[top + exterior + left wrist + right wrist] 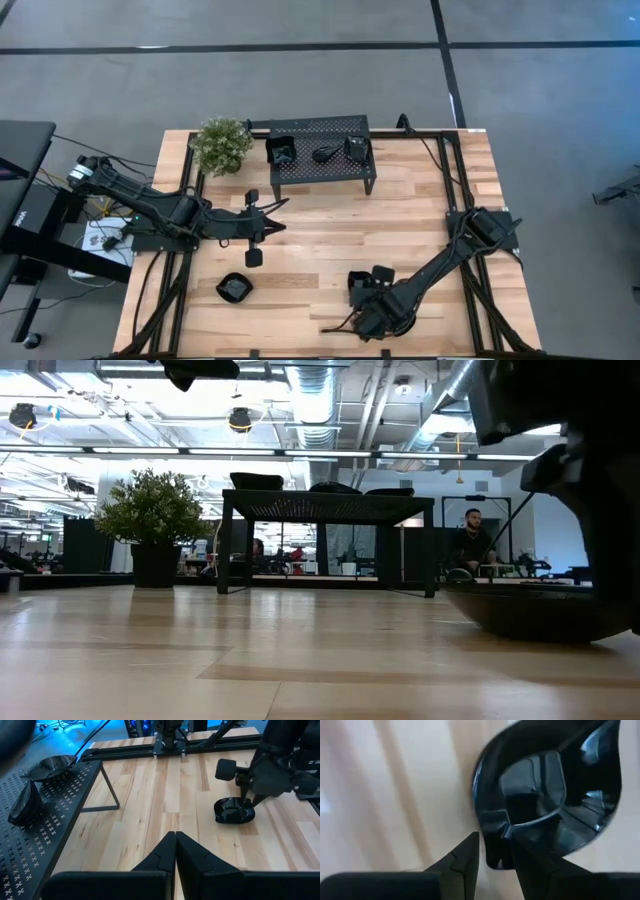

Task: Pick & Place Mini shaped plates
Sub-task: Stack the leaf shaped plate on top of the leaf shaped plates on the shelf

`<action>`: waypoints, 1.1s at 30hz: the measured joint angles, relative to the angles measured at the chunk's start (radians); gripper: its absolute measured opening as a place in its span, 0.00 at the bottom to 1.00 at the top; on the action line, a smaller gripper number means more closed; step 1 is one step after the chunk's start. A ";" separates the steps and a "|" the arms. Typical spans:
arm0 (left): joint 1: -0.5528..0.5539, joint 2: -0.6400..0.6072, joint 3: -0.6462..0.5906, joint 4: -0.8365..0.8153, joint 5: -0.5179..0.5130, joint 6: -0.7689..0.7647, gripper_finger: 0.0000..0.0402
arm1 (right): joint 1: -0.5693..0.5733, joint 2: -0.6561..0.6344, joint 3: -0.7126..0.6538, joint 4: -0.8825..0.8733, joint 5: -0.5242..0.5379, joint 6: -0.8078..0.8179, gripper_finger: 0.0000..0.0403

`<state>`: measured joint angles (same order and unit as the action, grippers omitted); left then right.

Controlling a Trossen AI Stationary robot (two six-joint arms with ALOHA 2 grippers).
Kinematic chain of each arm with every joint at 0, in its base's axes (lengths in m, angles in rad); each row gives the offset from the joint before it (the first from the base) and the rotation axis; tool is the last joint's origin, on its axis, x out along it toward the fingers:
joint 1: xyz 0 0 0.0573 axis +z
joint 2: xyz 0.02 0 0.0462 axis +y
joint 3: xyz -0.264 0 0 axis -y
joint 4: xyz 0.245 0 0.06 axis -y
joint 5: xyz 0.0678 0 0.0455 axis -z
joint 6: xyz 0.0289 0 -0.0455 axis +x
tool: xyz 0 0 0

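A: High view showed any writing?
B: None legible. Right pincer (492, 852) straddled a glossy teardrop plate's (555, 795) rim on the counter (320, 230); left pincer (175, 851) hovered mid-counter, fingers together.

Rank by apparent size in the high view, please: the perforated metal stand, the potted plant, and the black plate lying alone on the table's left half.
1. Perforated metal stand, clearly the largest.
2. Potted plant.
3. Lone black plate, the smallest.
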<state>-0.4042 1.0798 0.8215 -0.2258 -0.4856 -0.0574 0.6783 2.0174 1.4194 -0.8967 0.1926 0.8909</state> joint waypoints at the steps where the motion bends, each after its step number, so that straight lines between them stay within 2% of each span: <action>1: 0.000 0.000 0.000 0.000 0.000 0.000 0.03 | -0.003 0.000 -0.004 -0.008 0.008 -0.001 0.27; 6: 0.000 0.000 0.000 0.001 0.000 0.000 0.03 | -0.022 -0.001 -0.043 -0.001 0.023 -0.066 0.22; 11: 0.000 0.000 0.000 0.001 0.000 0.000 0.03 | -0.043 -0.006 -0.044 -0.016 0.014 -0.149 0.04; 14: 0.000 0.000 0.000 0.001 0.000 0.000 0.03 | -0.049 -0.007 -0.007 -0.053 0.015 -0.192 0.03; 19: 0.000 0.000 0.000 0.001 0.000 0.000 0.03 | -0.057 -0.026 0.092 -0.272 0.032 -0.241 0.01; 23: 0.000 0.000 0.000 0.001 0.000 0.000 0.03 | -0.061 -0.092 0.140 -0.444 0.170 -0.255 0.02; 27: 0.000 0.000 0.000 0.000 0.000 0.000 0.03 | -0.090 -0.206 0.145 -0.560 0.365 -0.338 0.01; 31: 0.000 0.000 0.000 0.004 0.000 0.000 0.03 | -0.183 -0.323 0.145 -0.603 0.597 -0.456 0.02; 33: 0.000 0.000 0.000 0.005 0.000 0.000 0.03 | -0.259 -0.385 0.145 -0.598 0.643 -0.571 0.02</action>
<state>-0.4042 1.0798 0.8215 -0.2211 -0.4854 -0.0574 0.4193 1.6321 1.5642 -1.4944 0.8359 0.3202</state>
